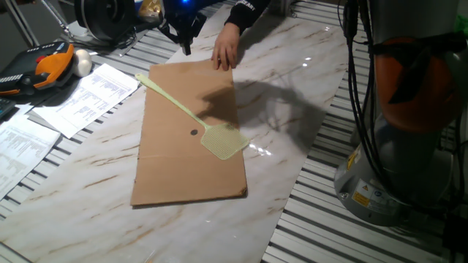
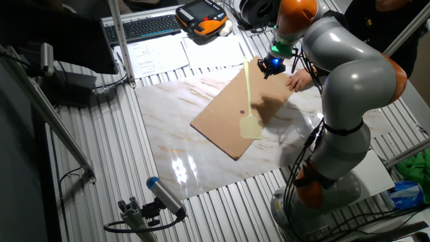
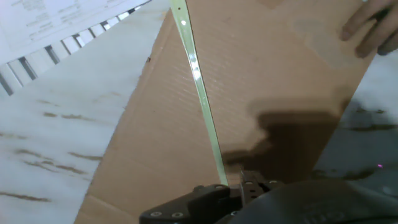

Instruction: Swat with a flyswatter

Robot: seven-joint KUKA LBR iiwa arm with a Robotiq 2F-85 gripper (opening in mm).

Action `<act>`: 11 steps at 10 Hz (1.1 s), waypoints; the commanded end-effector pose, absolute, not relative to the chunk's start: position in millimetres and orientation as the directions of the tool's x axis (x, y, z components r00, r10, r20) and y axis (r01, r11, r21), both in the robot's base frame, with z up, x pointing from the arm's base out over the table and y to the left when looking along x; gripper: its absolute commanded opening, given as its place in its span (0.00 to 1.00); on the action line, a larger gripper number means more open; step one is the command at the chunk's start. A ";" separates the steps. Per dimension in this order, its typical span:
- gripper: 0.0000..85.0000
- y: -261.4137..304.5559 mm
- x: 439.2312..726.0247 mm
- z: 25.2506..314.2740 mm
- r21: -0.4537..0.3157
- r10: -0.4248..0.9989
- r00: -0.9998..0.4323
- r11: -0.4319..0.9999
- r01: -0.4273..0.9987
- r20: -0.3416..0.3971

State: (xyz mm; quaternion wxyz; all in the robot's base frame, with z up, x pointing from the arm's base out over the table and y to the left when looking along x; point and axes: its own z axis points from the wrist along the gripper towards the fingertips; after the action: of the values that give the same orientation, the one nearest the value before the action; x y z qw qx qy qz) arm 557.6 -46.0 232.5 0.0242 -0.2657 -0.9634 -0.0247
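The pale yellow-green flyswatter lies flat on a brown cardboard sheet. Its mesh head is near the sheet's right edge and its handle tip pokes over the far left corner. It also shows in the other fixed view. My gripper hangs above the sheet's far edge, apart from the swatter, with its fingers close together and nothing in them. In the hand view the handle runs from the top down behind my gripper, which hides the head.
A person's hand rests on the cardboard's far edge, close to my gripper. Printed papers and an orange-black pendant lie at the left. The arm's base stands at the right.
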 end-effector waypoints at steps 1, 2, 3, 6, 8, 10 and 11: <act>0.00 -45.9 557.7 232.6 0.035 0.507 -0.860 0.860 0.509 0.061; 0.00 -45.9 557.7 232.6 0.036 0.496 -0.866 0.866 0.499 0.063; 0.00 -45.9 557.7 232.6 0.037 0.489 -0.870 0.870 0.492 0.061; 0.00 -45.9 557.7 232.6 0.033 0.492 -0.870 0.870 0.492 0.025; 0.00 -43.6 574.3 218.6 0.046 0.490 -0.871 0.870 0.491 0.034; 0.00 -42.6 590.6 202.6 0.044 0.483 -0.875 0.874 0.484 0.035; 0.00 -42.3 596.7 195.3 0.031 0.479 -0.878 0.877 0.479 0.020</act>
State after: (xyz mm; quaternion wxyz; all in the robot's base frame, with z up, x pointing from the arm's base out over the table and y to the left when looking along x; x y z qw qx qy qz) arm 599.2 -42.5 192.9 0.0030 -0.2441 -0.9697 -0.0136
